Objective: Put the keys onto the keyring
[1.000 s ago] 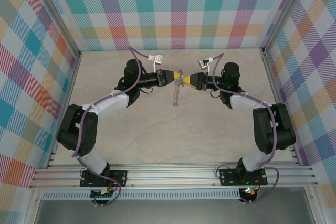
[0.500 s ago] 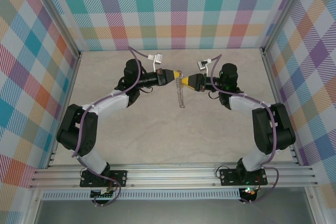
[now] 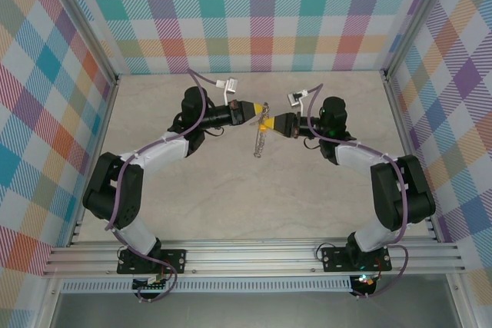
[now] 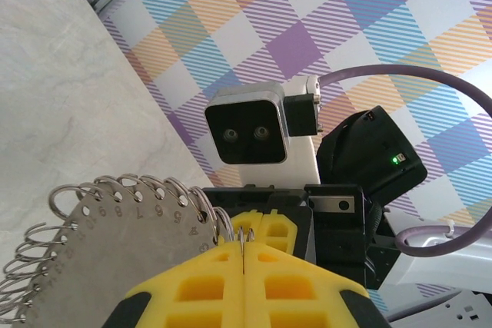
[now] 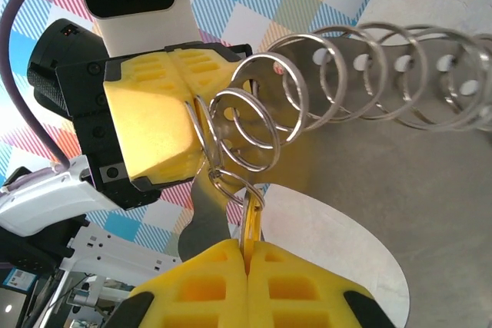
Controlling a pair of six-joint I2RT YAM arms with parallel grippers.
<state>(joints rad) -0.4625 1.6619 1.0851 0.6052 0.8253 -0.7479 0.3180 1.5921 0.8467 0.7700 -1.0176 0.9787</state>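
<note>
The keyring (image 3: 260,140) is a silvery numbered plate (image 4: 115,224) carrying several wire rings (image 5: 346,74); it hangs above the table between both arms. My left gripper (image 3: 262,108) is shut, its yellow fingers pinching one thin ring at their tips (image 4: 244,245). My right gripper (image 3: 269,122) faces it almost tip to tip and is shut (image 5: 247,253). Between its fingers sits a thin silvery wire ring, its loop standing just above the fingertips.
The beige tabletop (image 3: 231,190) lies below the hanging rings. Plaid walls (image 3: 261,13) close the back and both sides. An aluminium rail (image 3: 246,255) with the arm bases runs along the near edge.
My right gripper has moved slightly toward the near edge and has shut. The hanging rings swung slightly. The left arm has stayed put.
</note>
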